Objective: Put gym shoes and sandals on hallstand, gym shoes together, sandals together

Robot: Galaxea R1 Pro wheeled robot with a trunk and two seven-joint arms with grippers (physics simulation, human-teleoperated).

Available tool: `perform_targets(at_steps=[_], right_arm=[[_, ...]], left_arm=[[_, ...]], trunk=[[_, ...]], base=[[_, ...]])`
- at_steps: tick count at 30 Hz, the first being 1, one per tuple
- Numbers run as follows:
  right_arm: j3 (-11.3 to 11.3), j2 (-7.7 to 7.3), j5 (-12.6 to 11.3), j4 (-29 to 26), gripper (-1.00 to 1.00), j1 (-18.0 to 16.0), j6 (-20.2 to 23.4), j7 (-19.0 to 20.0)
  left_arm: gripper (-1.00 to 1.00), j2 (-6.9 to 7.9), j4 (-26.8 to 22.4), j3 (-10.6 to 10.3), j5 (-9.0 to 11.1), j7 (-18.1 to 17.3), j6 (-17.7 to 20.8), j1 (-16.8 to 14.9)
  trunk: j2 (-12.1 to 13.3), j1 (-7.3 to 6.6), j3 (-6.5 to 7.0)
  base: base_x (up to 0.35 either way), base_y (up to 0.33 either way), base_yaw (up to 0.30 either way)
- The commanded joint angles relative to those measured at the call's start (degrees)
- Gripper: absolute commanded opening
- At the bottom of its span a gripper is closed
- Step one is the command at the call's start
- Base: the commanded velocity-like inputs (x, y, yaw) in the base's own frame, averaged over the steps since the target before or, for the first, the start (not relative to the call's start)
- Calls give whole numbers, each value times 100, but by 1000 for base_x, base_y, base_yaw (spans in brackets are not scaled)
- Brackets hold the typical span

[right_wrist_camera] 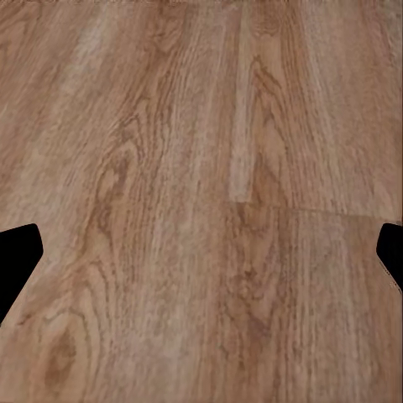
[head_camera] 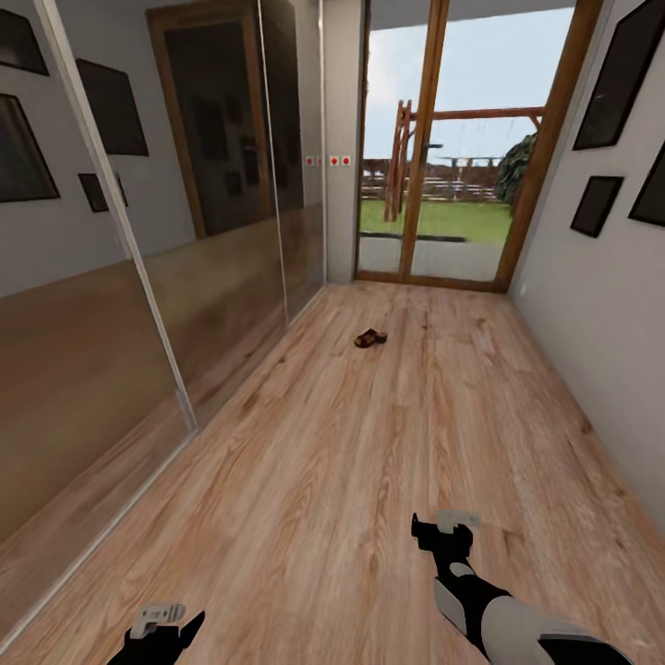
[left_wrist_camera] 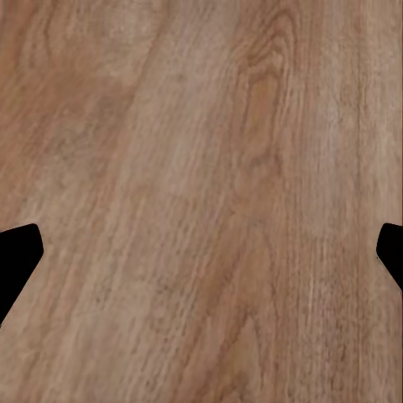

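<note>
While one sandal (head_camera: 370, 338) lies far down the floor (head_camera: 369, 462), your left gripper (left_wrist_camera: 201, 252) and right gripper (right_wrist_camera: 201, 252) gape empty, nothing visibly racked.

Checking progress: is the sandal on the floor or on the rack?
On the floor: the sandal lies on bare planks far down the corridor.

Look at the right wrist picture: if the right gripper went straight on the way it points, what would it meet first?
Probably the corridor floor: bare wood planks lie between the right gripper's open fingers, with nothing in between. How far off is unclear.
</note>
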Motion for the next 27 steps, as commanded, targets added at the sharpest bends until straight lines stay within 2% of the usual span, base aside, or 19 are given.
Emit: perform_targets(at_steps=[1,27], right_arm=[[-26,2,12,5,100,-3,-20,-8],[-26,2,12,5,100,-3,-20,-8]], left_arm=[[100,-1,3,48,-61,-22,-32,-5],[100,-1,3,48,-61,-22,-32,-5]], trunk=[[-2,2,-5],[-2,2,-5]], base=[[348,-106,0],[348,-106,1]])
